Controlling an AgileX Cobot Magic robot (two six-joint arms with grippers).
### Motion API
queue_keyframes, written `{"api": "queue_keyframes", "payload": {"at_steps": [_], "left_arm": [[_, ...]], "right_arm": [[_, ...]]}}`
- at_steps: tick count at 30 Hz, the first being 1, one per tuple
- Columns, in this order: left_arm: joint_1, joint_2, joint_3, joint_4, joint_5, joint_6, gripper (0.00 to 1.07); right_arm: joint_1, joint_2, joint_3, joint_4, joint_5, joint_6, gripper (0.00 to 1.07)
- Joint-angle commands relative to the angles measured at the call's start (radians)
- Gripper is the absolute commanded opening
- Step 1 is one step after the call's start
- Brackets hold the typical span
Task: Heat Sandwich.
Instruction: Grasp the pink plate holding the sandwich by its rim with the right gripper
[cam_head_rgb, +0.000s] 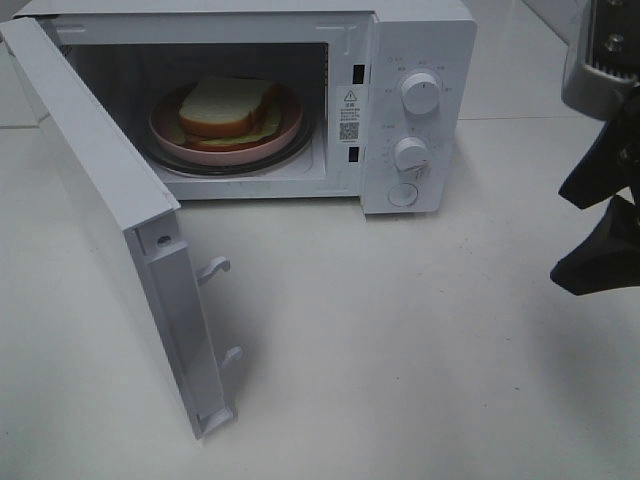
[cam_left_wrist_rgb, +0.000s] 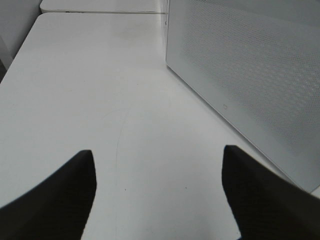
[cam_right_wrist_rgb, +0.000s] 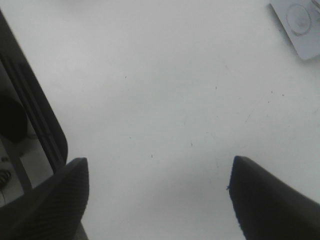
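Observation:
The sandwich (cam_head_rgb: 226, 106), white bread with a tan crust, lies on a round pink plate (cam_head_rgb: 285, 125) on the glass turntable inside the white microwave (cam_head_rgb: 420, 40). The microwave door (cam_head_rgb: 95, 205) stands wide open, swung out to the left. My right gripper (cam_head_rgb: 590, 235) is open and empty at the right edge of the high view, right of the microwave; in the right wrist view (cam_right_wrist_rgb: 157, 200) its dark fingers hang over bare table. My left gripper (cam_left_wrist_rgb: 157, 195) is open and empty, facing the outer face of the door (cam_left_wrist_rgb: 245, 75); it does not show in the high view.
Two round knobs (cam_head_rgb: 420, 92) and a round button (cam_head_rgb: 403, 194) sit on the microwave's right panel. Two latch hooks (cam_head_rgb: 213, 268) stick out of the door's edge. The white table (cam_head_rgb: 400, 340) spreads in front of the microwave.

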Motion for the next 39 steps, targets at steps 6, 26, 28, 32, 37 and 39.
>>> {"api": "queue_keyframes", "payload": {"at_steps": [6,26,28,32,37,39], "left_arm": [[-0.002,-0.016,0.003,-0.003,-0.008,-0.003,0.66],[-0.002,-0.016,0.003,-0.003,-0.008,-0.003,0.66],[-0.002,-0.016,0.003,-0.003,-0.008,-0.003,0.66],[-0.002,-0.016,0.003,-0.003,-0.008,-0.003,0.66],[-0.002,-0.016,0.003,-0.003,-0.008,-0.003,0.66],[-0.002,-0.016,0.003,-0.003,-0.008,-0.003,0.66]], "right_arm": [[0.109,0.003,-0.004,-0.111,-0.009,-0.211,0.75],[0.349,0.324,-0.054,-0.265,-0.282,-0.178,0.75],[0.349,0.342,-0.072,-0.265,-0.282,-0.178,0.75],[0.355,0.407,-0.143,-0.297,-0.278,-0.178,0.75],[0.402,0.474,-0.222,-0.382,-0.306,-0.178,0.75],[0.407,0.520,-0.268,-0.376,-0.323,-0.177,0.75]]}}
